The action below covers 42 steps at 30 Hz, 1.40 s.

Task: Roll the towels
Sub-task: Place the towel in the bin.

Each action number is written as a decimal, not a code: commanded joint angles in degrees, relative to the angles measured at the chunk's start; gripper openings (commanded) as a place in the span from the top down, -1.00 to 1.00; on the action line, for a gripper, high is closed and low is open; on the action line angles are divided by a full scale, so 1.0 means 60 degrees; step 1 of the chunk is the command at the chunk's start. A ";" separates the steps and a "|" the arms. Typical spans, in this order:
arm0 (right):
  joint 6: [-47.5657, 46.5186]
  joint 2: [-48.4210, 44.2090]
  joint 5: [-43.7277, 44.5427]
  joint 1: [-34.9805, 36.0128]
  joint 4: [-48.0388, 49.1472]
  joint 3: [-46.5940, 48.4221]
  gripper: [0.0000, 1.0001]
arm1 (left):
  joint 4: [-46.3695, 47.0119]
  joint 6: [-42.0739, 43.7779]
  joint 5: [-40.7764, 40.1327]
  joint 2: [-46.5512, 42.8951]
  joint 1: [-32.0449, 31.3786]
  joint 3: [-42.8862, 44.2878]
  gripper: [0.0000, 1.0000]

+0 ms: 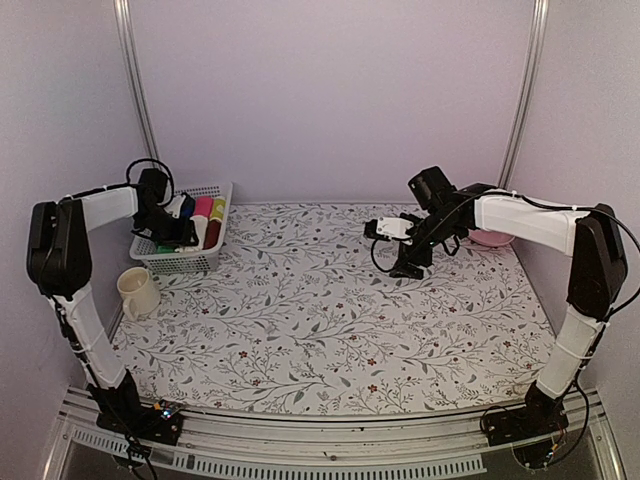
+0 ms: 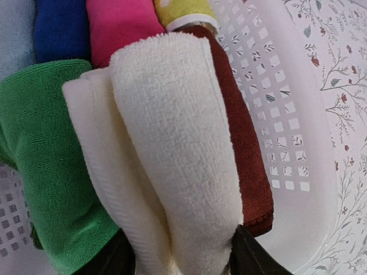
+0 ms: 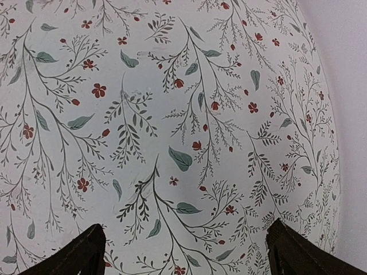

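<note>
Seven towels look rolled — all already in the basket [image 2: 292,143].
Inside it the green towel [image 2: 40,160] and cream towel [image 2: 172,143] lie touching. My left pincer [image 2: 183,255] straddles the cream one — pinching or loose, I cannot tell. My right pincer [image 3: 183,252] hangs spread, well apart from the basket. Only letting go seems left.

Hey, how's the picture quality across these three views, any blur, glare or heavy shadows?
Top external: soft, even, pinkish light, only faint shadows, no glare. Left wrist: cream towel sharp down to its pile, left fingers dark and soft at the bottom edge. Right wrist: tablecloth print crisp, right fingers just dark, slightly blurred corners.
</note>
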 commanded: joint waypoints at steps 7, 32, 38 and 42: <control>0.0027 0.0078 -0.0170 0.0239 0.0080 -0.0107 -0.98 | 0.0770 -0.0521 -0.2315 -0.0905 0.0076 -0.0578 -0.31; -0.0028 0.0154 -0.0141 0.0331 0.0055 -0.0123 -0.98 | 0.1006 -0.0709 -0.1451 -0.0131 -0.0017 -0.0596 1.00; -0.0028 0.0142 -0.0157 0.0333 0.0043 -0.0123 -0.98 | 0.1700 -0.0907 0.0459 -0.0399 0.0293 -0.0959 1.00; -0.0017 0.0125 -0.0209 0.0331 0.0030 -0.0114 -0.98 | 0.2368 -0.1147 0.1861 -0.0706 0.0533 -0.1383 1.00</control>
